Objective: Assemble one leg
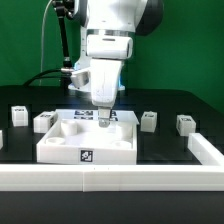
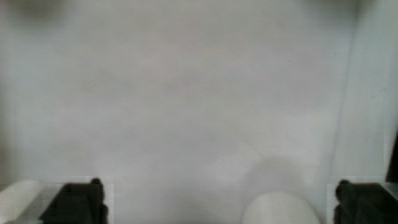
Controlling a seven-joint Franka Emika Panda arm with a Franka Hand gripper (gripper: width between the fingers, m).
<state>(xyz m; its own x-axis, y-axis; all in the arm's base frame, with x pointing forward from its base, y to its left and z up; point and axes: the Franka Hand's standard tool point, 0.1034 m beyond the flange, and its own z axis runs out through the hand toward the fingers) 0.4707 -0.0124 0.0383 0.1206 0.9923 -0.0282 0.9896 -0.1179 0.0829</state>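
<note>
The pincer (image 1: 103, 121) hangs low over the far middle of the white tray-like square part (image 1: 88, 148). In the wrist view its dark fingers (image 2: 79, 200) stand wide apart, with a rounded white shape and a blurred white surface between them. The leg (image 1: 44, 121) stands on the black bench (image 1: 165, 143) at the tray's ten o'clock, just beside its corner and clear of the pincer. Three more legs (image 1: 148, 120) stand farther out, at nine and three o'clock.
</note>
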